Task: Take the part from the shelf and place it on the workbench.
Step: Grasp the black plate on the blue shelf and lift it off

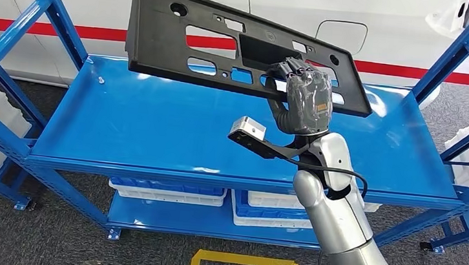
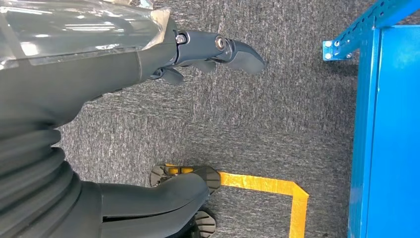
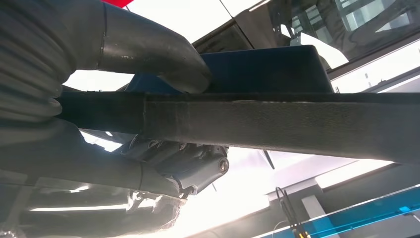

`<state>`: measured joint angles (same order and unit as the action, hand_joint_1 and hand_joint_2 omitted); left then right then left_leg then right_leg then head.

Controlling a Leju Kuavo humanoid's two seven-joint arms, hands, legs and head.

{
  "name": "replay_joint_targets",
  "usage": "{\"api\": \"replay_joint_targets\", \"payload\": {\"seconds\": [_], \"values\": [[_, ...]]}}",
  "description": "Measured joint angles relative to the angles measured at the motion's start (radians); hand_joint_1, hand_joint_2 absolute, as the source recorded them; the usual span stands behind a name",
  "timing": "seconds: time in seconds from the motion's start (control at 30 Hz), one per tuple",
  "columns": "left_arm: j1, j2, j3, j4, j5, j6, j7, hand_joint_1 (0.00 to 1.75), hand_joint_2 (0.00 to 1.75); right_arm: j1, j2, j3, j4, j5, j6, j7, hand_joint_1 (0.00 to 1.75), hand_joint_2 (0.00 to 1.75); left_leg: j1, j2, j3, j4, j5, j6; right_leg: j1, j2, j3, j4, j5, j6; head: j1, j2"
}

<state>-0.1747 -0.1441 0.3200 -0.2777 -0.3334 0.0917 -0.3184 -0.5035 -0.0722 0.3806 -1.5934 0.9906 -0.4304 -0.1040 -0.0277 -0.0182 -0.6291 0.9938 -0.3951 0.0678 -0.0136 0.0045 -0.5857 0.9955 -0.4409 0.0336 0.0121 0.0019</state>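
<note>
My right hand (image 1: 305, 97) grips the part (image 1: 228, 41) — a long black plastic panel with rectangular cut-outs and round holes — along its lower edge, right of the middle. The panel is lifted clear of the top shelf (image 1: 155, 125) of the blue rack and hangs tilted above the shelf's far half, its left end higher than its right. No corner looks to touch the tray, and the right tip sits well above it.

Right wrist view: my thumb (image 3: 153, 49) presses on one face of the panel's edge (image 3: 277, 124) and the darker fingers (image 3: 183, 166) wrap the opposite face; the strip of black plastic runs straight between them. Contact is firm on both sides.

My left hand (image 2: 148, 124) hangs beside my body over grey carpet (image 2: 277, 109), holding nothing; the thumb and fingers stand well apart. A yellow floor line (image 2: 277, 186) passes under it, and the blue rack's frame (image 2: 364, 99) stands near.

Below the top shelf — lower tier — sit blue and white bins (image 1: 168, 191). Behind the rack stands a white car body with a red stripe (image 1: 86, 32).
</note>
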Motion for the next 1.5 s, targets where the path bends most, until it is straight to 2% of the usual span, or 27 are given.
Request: {"api": "replay_joint_targets", "payload": {"seconds": [0.07,0.17,0.2,0.23,0.27,0.3,0.37,0.4,0.5,0.57,0.63,0.67,0.7,0.73,0.77,0.87,0.93,1.03,1.1,1.17,1.2,1.23,1.27,1.33,1.4,1.43,1.5], "values": [[0.0,-0.001,0.0,0.0,-0.001,0.003,0.008,0.0,1.75,0.0,-0.005,-0.002,0.0,0.0,-0.002,0.0,1.75,1.75,0.006,0.003,0.004,-0.011,0.01,0.008,0.003,-0.001,-0.022,0.049,-0.034,-0.004,0.001,0.0],[0.001,-0.003,0.001,0.0,-0.005,0.01,0.012,0.0,1.75,0.011,-0.015,-0.004,0.001,-0.004,-0.011,0.0,1.75,1.75,0.007,0.004,0.0,-0.014,0.015,0.012,0.001,-0.001,-0.098,0.235,-0.124,-0.014,0.001,0.0],[0.002,-0.003,0.001,0.0,-0.008,0.011,0.012,0.0,1.75,0.018,-0.018,-0.004,0.001,-0.004,-0.014,0.0,1.75,1.75,0.007,0.004,-0.003,-0.014,0.017,0.011,-0.001,-0.001,-0.11,0.273,-0.137,-0.009,0.001,0.0],[0.002,-0.004,0.001,0.0,-0.01,0.012,0.012,0.0,1.75,0.023,-0.021,-0.004,0.001,-0.005,-0.017,-0.001,1.75,1.75,0.008,0.004,-0.006,-0.013,0.019,0.01,-0.003,-0.001,-0.105,0.275,-0.135,-0.001,0.001,0.0],[0.002,-0.004,0.001,0.0,-0.012,0.013,0.012,0.0,1.75,0.027,-0.024,-0.004,0.001,-0.005,-0.019,-0.001,1.75,1.75,0.009,0.004,-0.009,-0.011,0.021,0.007,-0.006,-0.002,-0.08,0.237,-0.119,0.009,0.001,0.0],[0.002,-0.005,0.001,0.0,-0.012,0.013,0.012,0.0,1.75,0.028,-0.026,-0.004,0.001,-0.005,-0.021,-0.001,1.75,1.75,0.01,0.004,-0.013,-0.007,0.023,0.004,-0.01,-0.003,-0.037,0.166,-0.096,0.02,0.001,0.0],[0.002,-0.004,0.001,0.0,-0.012,0.017,0.015,0.0,1.75,0.03,-0.029,-0.004,0.001,-0.005,-0.026,-0.002,1.75,1.75,0.011,0.004,-0.021,0.002,0.026,-0.006,-0.01,0.0,0.035,0.05,-0.06,0.026,0.001,0.0],[0.002,-0.003,0.001,0.0,-0.012,0.021,0.018,0.0,1.75,0.03,-0.03,-0.004,0.001,-0.005,-0.028,-0.002,1.75,1.75,0.011,0.003,-0.025,0.008,0.027,-0.011,-0.009,0.002,0.049,0.023,-0.052,0.023,0.001,0.0],[0.006,-0.001,0.009,0.001,0.003,0.024,0.024,0.0,1.75,0.031,-0.031,-0.002,0.001,-0.002,-0.033,-0.003,1.75,1.75,0.012,0.001,-0.036,0.018,0.031,-0.027,-0.007,0.006,0.038,0.02,-0.043,0.001,0.0,0.0],[0.012,-0.001,0.02,0.002,0.015,0.02,0.024,0.0,1.75,0.029,-0.027,0.0,-0.002,0.006,-0.033,-0.003,1.75,1.75,0.018,0.002,-0.054,0.05,-0.009,-0.042,-0.014,0.004,0.027,0.02,-0.031,-0.02,0.0,0.0],[0.015,-0.001,0.027,0.004,0.02,0.017,0.024,0.0,1.75,0.024,-0.025,0.002,-0.009,0.014,-0.029,-0.001,1.75,1.75,0.026,0.004,-0.091,0.153,-0.099,-0.058,-0.014,0.0,0.011,0.02,-0.017,-0.035,-0.001,0.0],[0.015,-0.001,0.029,0.005,0.02,0.016,0.024,0.0,1.75,0.021,-0.024,0.003,-0.013,0.016,-0.027,0.0,1.75,1.75,0.03,0.005,-0.11,0.219,-0.139,-0.064,-0.013,-0.001,0.002,0.02,-0.01,-0.038,-0.001,0.0],[0.015,-0.001,0.031,0.005,0.02,0.016,0.024,0.0,1.75,0.019,-0.023,0.003,-0.017,0.016,-0.024,0.001,1.75,1.75,0.034,0.006,-0.121,0.27,-0.163,-0.069,-0.012,-0.003,-0.008,0.021,-0.004,-0.038,-0.001,0.0],[0.016,-0.001,0.031,0.006,0.02,0.016,0.024,0.0,1.75,0.017,-0.023,0.004,-0.021,0.017,-0.022,0.002,1.75,1.75,0.037,0.008,-0.116,0.292,-0.167,-0.072,-0.011,-0.004,-0.017,0.021,0.003,-0.036,-0.001,0.0],[0.016,-0.001,0.032,0.006,0.019,0.016,0.024,0.0,1.75,0.016,-0.023,0.004,-0.026,0.017,-0.02,0.002,1.75,1.75,0.039,0.009,-0.09,0.275,-0.154,-0.072,-0.011,-0.004,-0.025,0.021,0.009,-0.033,-0.001,0.0],[0.013,-0.001,0.033,0.006,0.018,0.016,0.024,0.0,1.75,0.012,-0.024,0.005,-0.045,0.015,-0.017,0.005,1.75,1.75,0.038,0.011,0.054,0.086,-0.108,-0.061,-0.01,-0.005,-0.039,0.021,0.027,-0.022,-0.001,0.0],[0.012,-0.001,0.033,0.006,0.018,0.016,0.024,0.0,1.75,0.007,-0.023,0.005,-0.055,0.015,-0.014,0.007,1.75,1.75,0.03,0.01,0.098,0.017,-0.105,-0.052,-0.01,-0.007,-0.042,0.019,0.038,-0.009,0.0,0.0],[0.011,-0.001,0.037,0.007,0.018,0.016,0.024,0.0,1.75,0.003,-0.024,0.005,-0.065,0.013,-0.01,0.01,1.75,1.75,0.025,0.013,0.092,0.002,-0.083,-0.033,-0.009,-0.008,-0.049,0.019,0.045,0.01,-0.002,0.0],[0.01,-0.002,0.04,0.007,0.018,0.016,0.024,0.0,1.75,0.002,-0.027,0.004,-0.068,0.01,-0.009,0.011,1.75,1.75,0.028,0.018,0.08,-0.012,-0.057,-0.017,-0.006,-0.007,-0.077,0.077,-0.006,0.004,0.0,0.0],[0.01,-0.004,0.042,0.007,0.017,0.016,0.024,0.0,1.75,0.005,-0.03,0.002,-0.069,0.006,-0.008,0.012,1.75,1.75,0.028,0.02,0.056,-0.013,-0.035,-0.008,-0.006,-0.007,-0.118,0.205,-0.09,-0.009,0.002,0.0],[0.01,-0.005,0.043,0.007,0.017,0.015,0.024,0.0,1.75,0.008,-0.032,0.002,-0.069,0.004,-0.007,0.012,1.75,1.75,0.027,0.02,0.042,-0.013,-0.025,-0.008,-0.006,-0.007,-0.132,0.265,-0.117,-0.007,0.002,0.0],[0.01,-0.006,0.044,0.007,0.017,0.015,0.025,0.0,1.75,0.013,-0.034,0.001,-0.069,0.0,-0.007,0.012,1.75,1.75,0.027,0.02,0.028,-0.012,-0.015,-0.009,-0.006,-0.007,-0.132,0.3,-0.128,-0.001,0.002,0.0],[0.01,-0.006,0.045,0.007,0.017,0.015,0.025,0.0,1.75,0.016,-0.035,0.0,-0.069,-0.004,-0.007,0.01,1.75,1.75,0.027,0.02,0.014,-0.012,-0.005,-0.011,-0.006,-0.007,-0.115,0.299,-0.121,0.009,0.002,0.0],[0.01,-0.006,0.047,0.007,0.017,0.015,0.025,0.0,1.75,0.017,-0.036,-0.001,-0.069,-0.015,-0.007,0.006,1.75,1.75,0.027,0.02,-0.01,-0.008,0.014,-0.018,-0.008,-0.007,-0.026,0.192,-0.086,0.026,0.002,0.0],[0.01,-0.005,0.048,0.007,0.018,0.015,0.025,0.0,1.75,0.012,-0.037,-0.003,-0.069,-0.031,-0.008,0.001,1.75,1.75,0.024,0.02,-0.03,0.002,0.028,-0.028,-0.005,-0.006,0.071,0.052,-0.079,0.025,0.001,0.0],[0.009,-0.004,0.049,0.007,0.018,0.015,0.024,0.0,1.75,0.009,-0.038,-0.004,-0.069,-0.04,-0.007,-0.001,1.75,1.75,0.022,0.02,-0.036,0.006,0.035,-0.033,-0.004,-0.005,0.092,0.013,-0.084,0.019,0.001,0.0],[0.01,-0.001,0.05,0.007,0.019,0.015,0.023,0.0,1.75,0.005,-0.04,-0.006,-0.07,-0.055,-0.007,-0.002,1.75,1.75,0.022,0.019,-0.043,0.008,0.049,-0.042,-0.003,-0.004,0.086,0.001,-0.083,0.005,-0.001,0.0]]}}
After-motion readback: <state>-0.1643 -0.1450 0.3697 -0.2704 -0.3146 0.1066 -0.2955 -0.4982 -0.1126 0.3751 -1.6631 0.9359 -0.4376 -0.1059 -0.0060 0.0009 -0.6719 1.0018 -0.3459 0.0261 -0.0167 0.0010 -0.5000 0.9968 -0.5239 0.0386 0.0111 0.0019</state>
